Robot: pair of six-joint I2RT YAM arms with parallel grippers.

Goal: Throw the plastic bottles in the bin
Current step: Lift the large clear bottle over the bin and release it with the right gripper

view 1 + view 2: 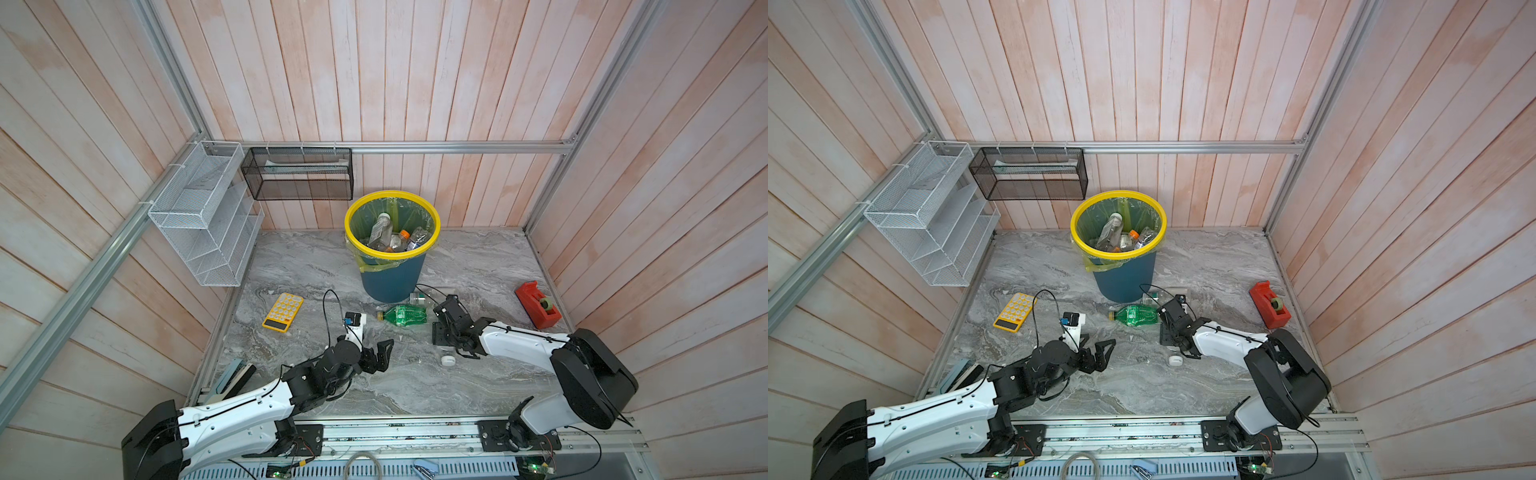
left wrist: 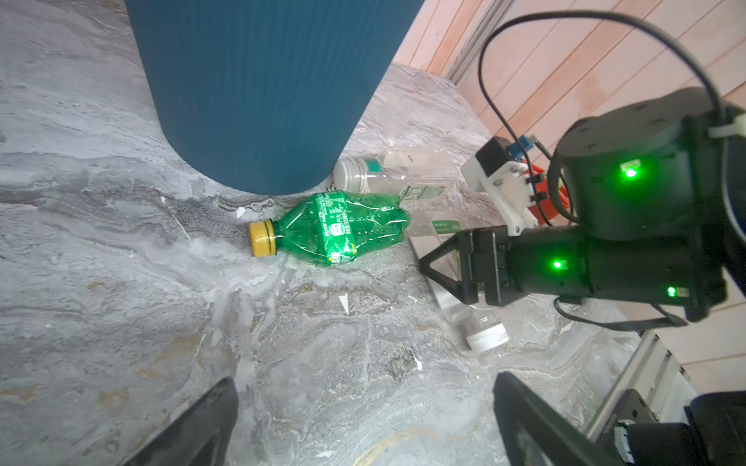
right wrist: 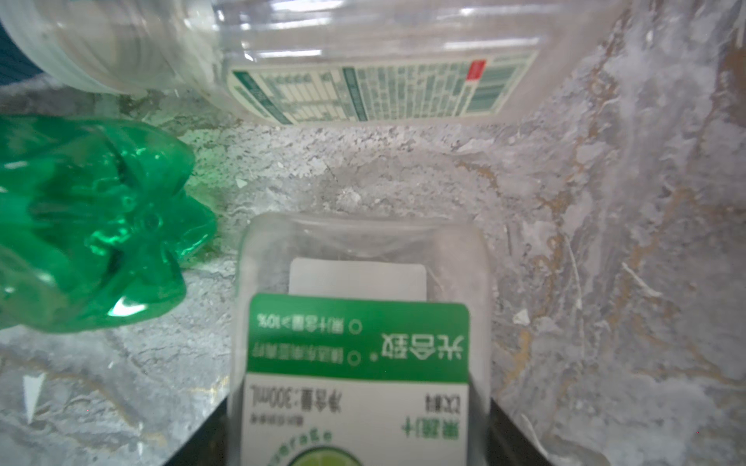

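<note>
Left gripper [image 1: 383,356]: fingers [image 2: 202,423] spread wide, nothing between them.
Right gripper [image 3: 359,401]: fingers [image 3: 208,444] pressed against both sides of the clear green-labelled bottle [image 3: 359,343], which lies on the table [image 1: 415,395].
Green bottle [image 1: 405,314]: lying near the bin [image 1: 392,278].
Bin contents: several bottles [image 1: 392,239].

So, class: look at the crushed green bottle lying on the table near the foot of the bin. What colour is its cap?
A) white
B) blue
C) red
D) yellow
D: the crushed green bottle, lying on its side by the foot of the bin, ends in a yellow cap, plainly seen in the left wrist view.
</note>
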